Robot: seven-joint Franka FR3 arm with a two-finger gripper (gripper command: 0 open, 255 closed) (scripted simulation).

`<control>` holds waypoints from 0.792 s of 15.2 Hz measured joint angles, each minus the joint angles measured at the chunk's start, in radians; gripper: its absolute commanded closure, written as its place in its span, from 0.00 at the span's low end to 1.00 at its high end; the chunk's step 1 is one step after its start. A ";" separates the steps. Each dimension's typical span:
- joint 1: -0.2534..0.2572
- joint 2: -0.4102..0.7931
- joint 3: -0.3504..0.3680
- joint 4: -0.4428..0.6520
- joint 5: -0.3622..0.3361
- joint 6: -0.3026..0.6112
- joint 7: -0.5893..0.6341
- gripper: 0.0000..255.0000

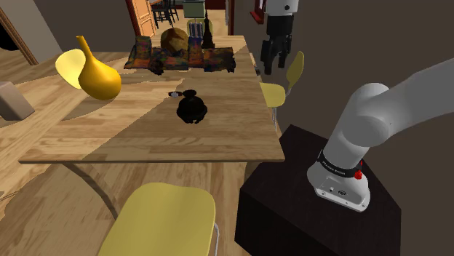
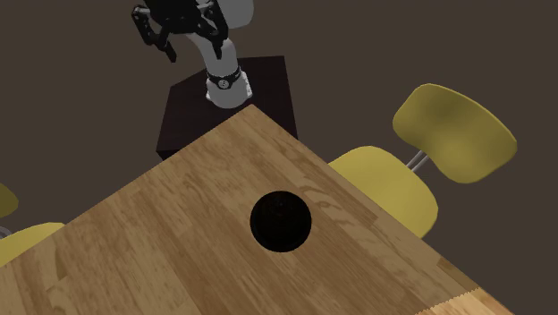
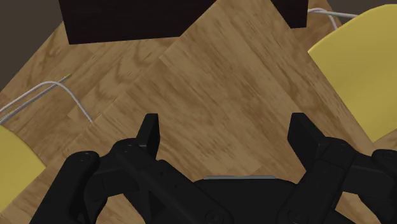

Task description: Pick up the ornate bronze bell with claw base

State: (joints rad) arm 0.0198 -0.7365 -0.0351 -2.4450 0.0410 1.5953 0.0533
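Note:
The bell (image 1: 192, 108) is a dark, almost black rounded thing standing on the wooden table (image 1: 145, 145), near the middle of its width. From above, in the second exterior view, the bell (image 2: 280, 221) looks like a black disc. My gripper (image 1: 275, 64) hangs high in the air above the table's near right corner, well away from the bell. In the second exterior view my gripper (image 2: 179, 36) is above the stand (image 2: 228, 107). Looking down along the hand, my gripper (image 3: 224, 124) is open, its fingers wide apart over the bare table corner (image 3: 210, 76), nothing between them.
A yellow long-necked vase (image 1: 94, 73) stands at the table's left. A patterned runner (image 1: 182, 57) with several objects lies at the far end. Yellow chairs (image 1: 164, 218) (image 1: 280, 91) stand at the near and right sides. The black stand (image 1: 320, 211) is lower right.

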 measured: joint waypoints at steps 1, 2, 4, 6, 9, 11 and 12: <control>0.000 0.000 0.000 0.000 0.000 0.000 0.000 0.00; 0.003 0.021 0.005 0.011 0.005 0.010 0.005 0.00; 0.013 0.082 0.019 0.035 0.017 0.047 0.018 0.00; 0.020 0.154 0.030 0.062 0.026 0.092 0.027 0.00; 0.036 0.259 0.055 0.121 0.044 0.140 0.054 0.00; 0.043 0.340 0.068 0.178 0.050 0.164 0.067 0.00; 0.046 0.371 0.073 0.190 0.053 0.182 0.072 0.00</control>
State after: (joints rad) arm 0.0659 -0.3658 0.0380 -2.2553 0.0941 1.7776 0.1253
